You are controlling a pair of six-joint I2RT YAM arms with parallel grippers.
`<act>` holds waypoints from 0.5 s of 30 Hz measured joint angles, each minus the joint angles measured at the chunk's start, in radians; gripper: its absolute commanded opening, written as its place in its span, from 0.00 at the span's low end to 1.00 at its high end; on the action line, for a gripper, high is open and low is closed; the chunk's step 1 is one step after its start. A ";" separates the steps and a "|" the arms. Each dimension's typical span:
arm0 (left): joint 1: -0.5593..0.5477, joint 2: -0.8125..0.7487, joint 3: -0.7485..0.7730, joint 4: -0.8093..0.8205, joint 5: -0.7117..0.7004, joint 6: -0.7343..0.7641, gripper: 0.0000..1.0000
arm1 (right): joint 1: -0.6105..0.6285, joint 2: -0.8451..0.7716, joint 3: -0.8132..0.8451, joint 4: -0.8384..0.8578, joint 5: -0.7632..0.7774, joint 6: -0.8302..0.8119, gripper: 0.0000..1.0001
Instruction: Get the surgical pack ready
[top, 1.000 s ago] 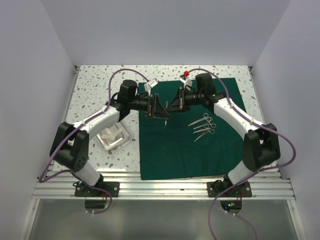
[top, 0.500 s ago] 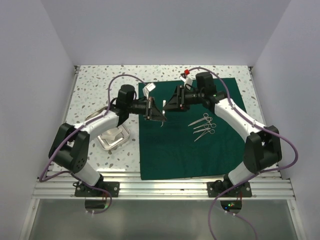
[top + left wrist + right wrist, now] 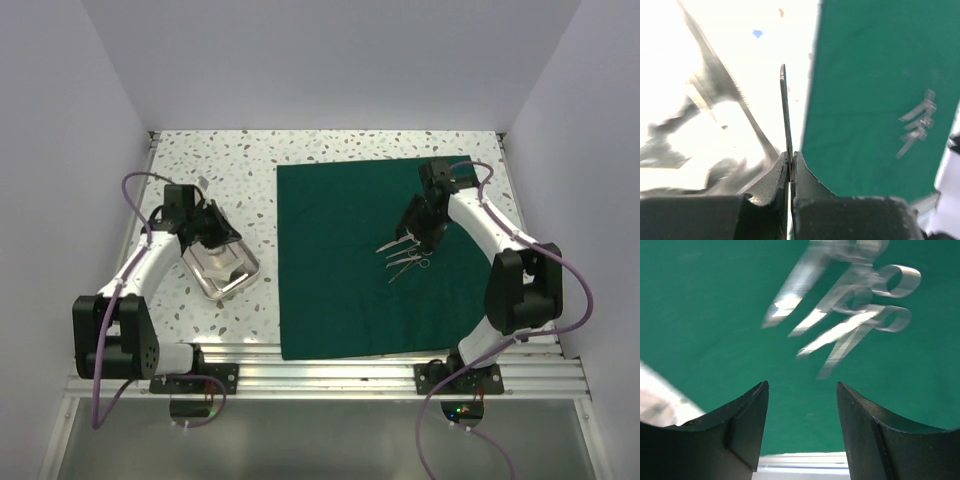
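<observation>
Two robot arms reach over a speckled white table (image 3: pixel 200 160), seen from above with their bases at 6 o'clock. A dark green drape (image 3: pixel 340 270) lies flat and spread open, running from the middle of the table toward 3 o'clock. A small cluster of steel instruments (image 3: pixel 404 253) with scissor-like ring handles rests on the drape, just right of the cloth's centre, lying side by side and close together. A small metal tray (image 3: pixel 238 274) sits on the bare table just beside the drape's left edge, at roughly 9 o'clock.

The left gripper (image 3: pixel 210 230) hangs over the far end of the tray. From the left wrist camera its fingers (image 3: pixel 775 175) are pressed together, clamped on a thin steel piece (image 3: pixel 784 105) seen edge-on and pointing away from the camera. What kind of instrument it is cannot be told. The tray below it is washed out by glare.

The right gripper (image 3: pixel 416 226) hovers just above the instruments, at their 12 o'clock side. From the right wrist camera its fingers (image 3: pixel 747 410) stand apart with nothing between them, and the green cloth shows through the gap. The instruments beyond look blurred.
</observation>
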 measured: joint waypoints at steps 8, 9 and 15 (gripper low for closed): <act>0.054 0.119 -0.050 -0.064 -0.053 0.050 0.48 | -0.039 0.090 -0.057 -0.013 0.096 0.036 0.52; 0.054 0.118 -0.050 -0.069 -0.053 0.053 0.50 | -0.038 0.105 -0.056 -0.010 0.100 0.040 0.51; 0.053 0.117 -0.014 -0.076 -0.054 0.085 0.56 | -0.038 0.159 -0.044 0.008 0.109 0.078 0.37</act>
